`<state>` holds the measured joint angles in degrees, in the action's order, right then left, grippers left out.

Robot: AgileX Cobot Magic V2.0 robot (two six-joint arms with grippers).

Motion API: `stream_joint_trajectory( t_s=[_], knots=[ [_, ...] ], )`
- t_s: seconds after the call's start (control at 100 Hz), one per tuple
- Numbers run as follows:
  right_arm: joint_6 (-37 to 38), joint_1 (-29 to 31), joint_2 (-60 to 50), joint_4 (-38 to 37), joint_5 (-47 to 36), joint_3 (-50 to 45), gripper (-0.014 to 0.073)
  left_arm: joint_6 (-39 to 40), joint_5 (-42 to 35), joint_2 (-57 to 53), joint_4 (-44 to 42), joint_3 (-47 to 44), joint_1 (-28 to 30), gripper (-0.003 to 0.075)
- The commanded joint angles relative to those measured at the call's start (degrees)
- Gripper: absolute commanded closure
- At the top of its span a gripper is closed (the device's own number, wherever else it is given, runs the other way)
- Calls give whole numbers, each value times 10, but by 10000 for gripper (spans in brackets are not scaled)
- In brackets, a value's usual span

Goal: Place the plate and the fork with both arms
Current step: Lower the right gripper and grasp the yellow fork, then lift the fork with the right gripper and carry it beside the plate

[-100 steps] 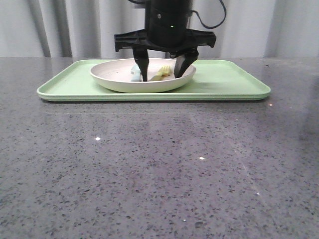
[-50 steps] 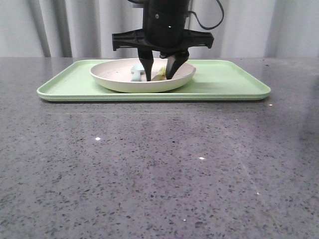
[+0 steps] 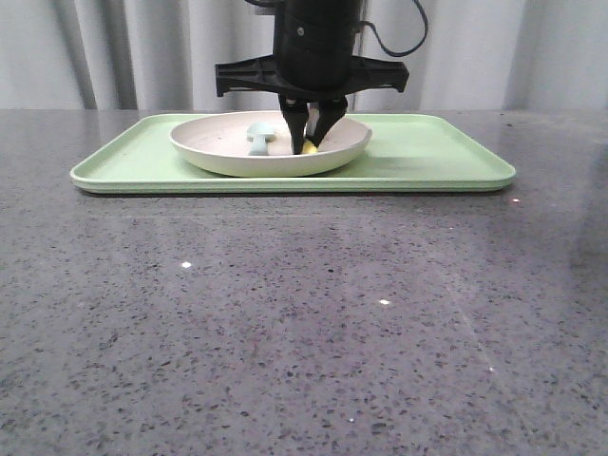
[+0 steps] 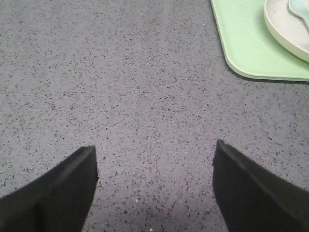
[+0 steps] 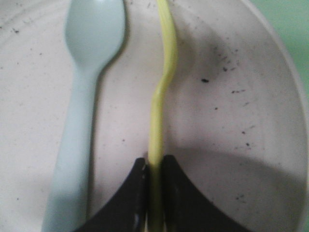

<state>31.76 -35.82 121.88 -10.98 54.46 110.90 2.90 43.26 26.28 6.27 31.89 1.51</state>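
Observation:
The off-white plate (image 3: 228, 152) rests on the light-green tray (image 3: 427, 161) at the back of the table. Inside the plate my right gripper (image 3: 311, 142) is shut on the yellow fork (image 5: 161, 101), which stands on its edge between the pads with its handle pinched; only a bit of yellow fork (image 3: 310, 147) shows in the front view. The plate's speckled inside (image 5: 231, 96) fills the right wrist view. My left gripper (image 4: 154, 159) is open above bare table, apart from the tray's corner (image 4: 251, 53) and the plate's rim (image 4: 285, 34).
A pale blue spoon (image 5: 84, 96) lies in the plate right beside the fork, also visible as the spoon (image 3: 258, 133) in the front view. Grey speckled tabletop (image 3: 304, 323) stretches in front of the tray. Curtains hang behind.
My right gripper's fingers have come together from wide open to shut on the fork. The plate shifted slightly left.

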Motion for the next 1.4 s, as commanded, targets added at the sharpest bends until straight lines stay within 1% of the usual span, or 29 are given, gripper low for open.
stream_joint_trajectory(
  t_s=[0.0, 0.47, 0.7, 0.89, 1.12, 1.26, 1.39],
  knots=[
    [-2, 2, -36, -4, -5, 20, 653, 4, -36, 3, 3, 16, 2, 228],
    [-3, 10, -86, -5, 9, 45, 653, 4, -36, 3, 3, 16, 2, 228],
    [-14, 54, -122, -5, 27, 45, 653, 4, -36, 3, 3, 16, 2, 228],
    [-60, 95, -130, -2, 71, 44, 653, 4, -36, 3, 3, 16, 2, 228],
    [-66, 128, -130, 18, 58, 1, 655, 4, -36, 3, 3, 16, 2, 228],
    [-66, 131, -130, 22, 40, -37, 657, 4, -36, 3, 3, 16, 2, 228],
    [-73, 131, -131, 41, 20, -67, 657, 4, -36, 3, 3, 16, 2, 228]
  ],
)
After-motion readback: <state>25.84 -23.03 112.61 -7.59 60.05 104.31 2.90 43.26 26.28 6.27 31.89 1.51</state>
